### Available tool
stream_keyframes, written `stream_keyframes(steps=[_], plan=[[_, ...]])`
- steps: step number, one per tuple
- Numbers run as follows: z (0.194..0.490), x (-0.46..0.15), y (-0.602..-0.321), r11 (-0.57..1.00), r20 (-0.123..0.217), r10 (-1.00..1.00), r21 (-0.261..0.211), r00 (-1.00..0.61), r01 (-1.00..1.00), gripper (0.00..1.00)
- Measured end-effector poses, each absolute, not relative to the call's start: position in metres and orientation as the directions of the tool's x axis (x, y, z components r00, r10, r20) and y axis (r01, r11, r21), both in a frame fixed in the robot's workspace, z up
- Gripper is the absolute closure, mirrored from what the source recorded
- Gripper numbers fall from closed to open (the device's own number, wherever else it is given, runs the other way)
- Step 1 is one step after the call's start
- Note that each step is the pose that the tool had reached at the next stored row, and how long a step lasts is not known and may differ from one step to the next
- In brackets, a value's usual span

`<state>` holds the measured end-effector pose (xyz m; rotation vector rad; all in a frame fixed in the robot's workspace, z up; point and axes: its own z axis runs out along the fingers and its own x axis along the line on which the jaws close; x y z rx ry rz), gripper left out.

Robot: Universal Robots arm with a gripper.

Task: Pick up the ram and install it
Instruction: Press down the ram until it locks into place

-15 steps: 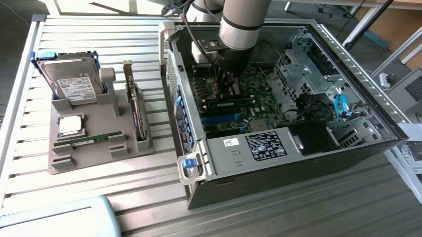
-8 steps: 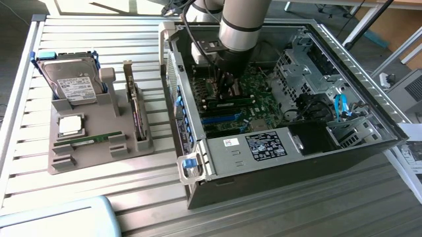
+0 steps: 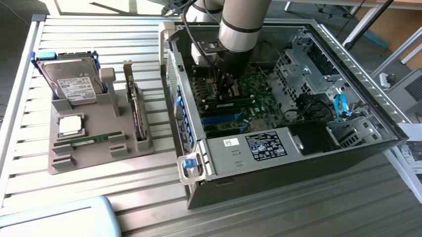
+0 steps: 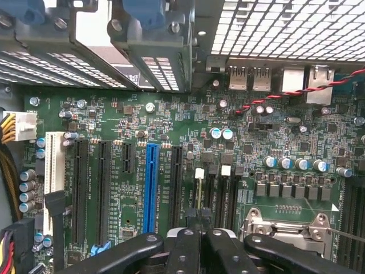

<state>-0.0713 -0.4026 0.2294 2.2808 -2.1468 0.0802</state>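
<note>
Jaws: the gripper [image 4: 199, 221] is clenched, its two fingers [image 4: 185, 245] drawn together with no gap visible between the tips. It stands low inside the open computer case [image 3: 369, 140], directly over the memory slots [image 4: 219, 191] of the motherboard [image 4: 182, 123].

Task item: a thin pale edge, which we take to be the ram [image 4: 199, 191], lies along the slot just beyond the fingertips and ends at a white latch [image 4: 199, 172]. In the exterior view a green stick [image 3: 234, 102] sits in a slot beside the gripper [image 3: 226, 91]. We cannot tell whether the pads pinch the stick or merely bear on its top edge.

Risks, in our judgement:
- One end could sit proud if the push is off the slot line, leaving a latch unclosed.
- A tilted push could bend the stick or strain the slot.
- The fingers stand near small capacitors [image 4: 221, 133] and could knock them on any sideways drift.

Count: one arm, one gripper. On the grey tray [image 3: 99, 123], at the exterior view's left, we find one hard drive [image 3: 69, 79], one processor chip [image 3: 70, 124], one expansion card [image 3: 135, 111] standing on edge, and one further green stick [image 3: 89, 140]. Green sticks in all: two. On the board: one blue slot [image 4: 151, 185], one white slot [image 4: 54, 160].
</note>
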Motion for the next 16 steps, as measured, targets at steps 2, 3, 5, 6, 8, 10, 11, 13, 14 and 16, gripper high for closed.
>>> stream_keyframes(steps=[2,3,5,6,8,10,11,13,14,16], plan=[[0.231,-0.071,-0.402,-0.061,0.042,-0.997,-0.03,0.06,-0.998,0.89],[0.232,-0.071,-0.402,-0.061,0.04,-0.997,-0.031,0.06,-0.998,0.89],[0.239,-0.071,-0.403,-0.061,0.042,-0.997,-0.029,0.06,-0.998,0.89],[0.242,-0.071,-0.402,-0.061,0.042,-0.997,-0.03,0.06,-0.998,0.89],[0.247,-0.071,-0.403,-0.061,0.042,-0.997,-0.029,0.06,-0.998,0.89],[0.252,-0.071,-0.403,-0.061,0.042,-0.997,-0.029,0.06,-0.998,0.89],[0.255,-0.071,-0.403,-0.061,0.042,-0.997,-0.029,0.06,-0.998,0.89],[0.262,-0.071,-0.403,-0.061,0.042,-0.997,-0.029,0.06,-0.998,0.89],[0.266,-0.071,-0.403,-0.061,0.042,-0.997,-0.029,0.06,-0.998,0.89],[0.271,-0.071,-0.403,-0.061,0.042,-0.997,-0.029,0.06,-0.998,0.89]])
